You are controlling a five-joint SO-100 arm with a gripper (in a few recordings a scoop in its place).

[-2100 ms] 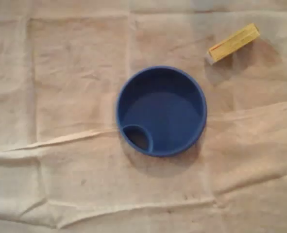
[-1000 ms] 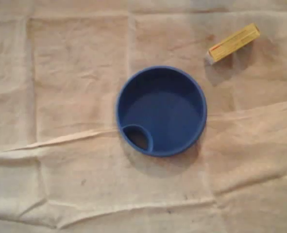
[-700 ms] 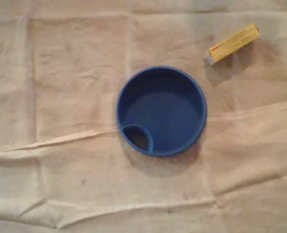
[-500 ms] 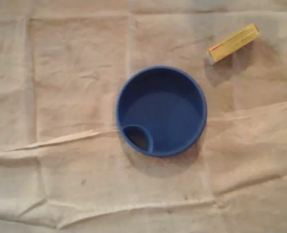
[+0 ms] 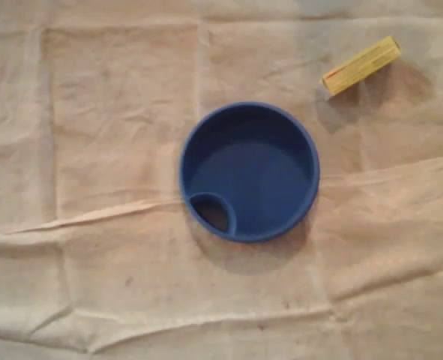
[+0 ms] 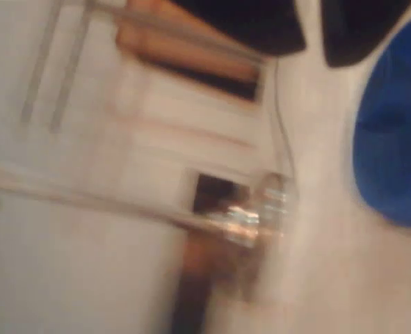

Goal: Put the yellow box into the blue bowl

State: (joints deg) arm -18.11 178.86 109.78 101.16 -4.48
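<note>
In the overhead view a round blue bowl [image 5: 249,171] sits mid-table on the cloth, empty, with a small inner pocket at its lower left. A long yellow box [image 5: 361,65] lies flat and slanted on the cloth, up and to the right of the bowl and apart from it. The wrist view is badly blurred. Two dark shapes at its top edge may belong to my gripper [image 6: 313,28], with a pale gap between them, but I cannot tell its state. A blue blur [image 6: 394,139] sits at the right edge of that view.
A creased beige cloth [image 5: 101,150] covers the whole table, with raised folds running across below the bowl. The wrist view looks out at pale furniture and a dark opening [image 6: 215,195] in the room, all smeared.
</note>
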